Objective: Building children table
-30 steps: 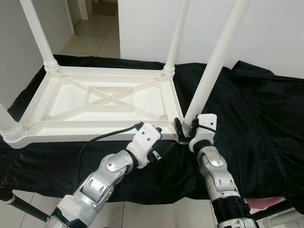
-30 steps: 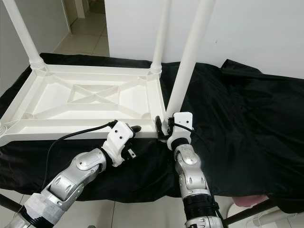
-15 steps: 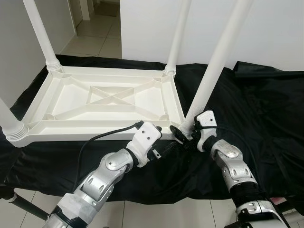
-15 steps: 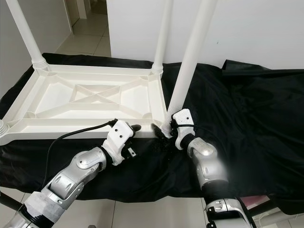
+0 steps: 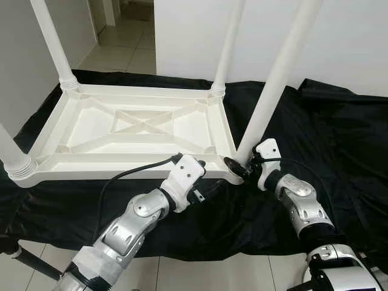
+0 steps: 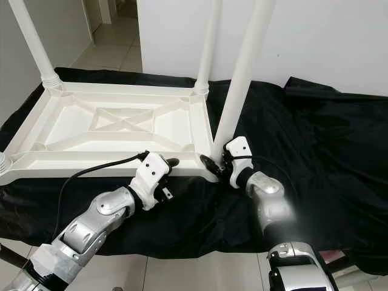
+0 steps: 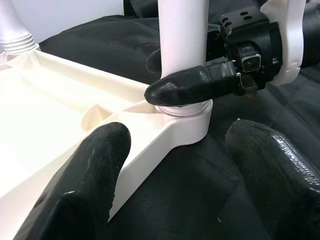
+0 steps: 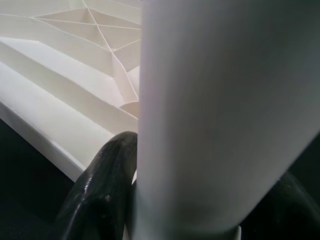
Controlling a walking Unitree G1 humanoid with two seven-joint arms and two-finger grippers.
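Observation:
A white plastic children's table (image 5: 121, 165) lies upside down on a black cloth. Its near right leg (image 5: 273, 85) stands up from the corner socket (image 7: 185, 125). My right gripper (image 5: 241, 165) is shut on this leg just above the socket, one finger (image 7: 190, 85) across its front and the other behind. In the right wrist view the leg (image 8: 220, 115) stands between the fingers (image 8: 100, 190). My left gripper (image 7: 180, 165) is open, low in front of the same corner, touching nothing. Its wrist (image 5: 185, 176) sits at the table's near edge.
Three more white legs stand at the far left (image 5: 57, 45), far right (image 5: 227, 48) and near left (image 5: 12, 154) corners. The black cloth (image 5: 327, 139) covers the work surface and hangs over its front. A white wall stands behind, and tiled floor (image 5: 121, 36) leads off at the far left.
My right forearm has swung out to the right, turning the gripper around the base of the near right leg while staying shut on it. The left arm has hardly moved.

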